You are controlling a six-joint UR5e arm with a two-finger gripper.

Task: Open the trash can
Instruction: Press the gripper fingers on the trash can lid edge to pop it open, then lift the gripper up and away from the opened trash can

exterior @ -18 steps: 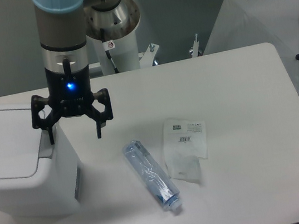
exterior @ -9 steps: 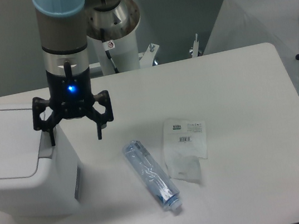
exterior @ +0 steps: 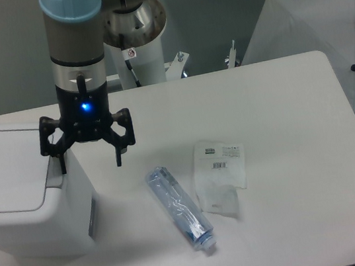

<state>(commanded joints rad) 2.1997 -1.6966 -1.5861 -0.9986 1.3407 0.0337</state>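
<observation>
The trash can (exterior: 23,196) is a big white boxy bin at the left edge of the table, its flat lid down. My gripper (exterior: 91,166) hangs open over the bin's right end, pointing down. Its left finger (exterior: 61,165) is over the lid's right rim by the push tab; its right finger (exterior: 118,156) is past the bin's side, above the table. Nothing sits between the fingers. A blue light glows on the gripper body.
A clear plastic bottle (exterior: 179,207) lies on the table right of the bin. Beside it lies a clear bag with a barcode label (exterior: 220,173). A white umbrella (exterior: 322,24) stands beyond the table's right edge. The arm's base column (exterior: 138,45) rises at the back.
The gripper has dropped very slightly and stays open; nothing else has moved.
</observation>
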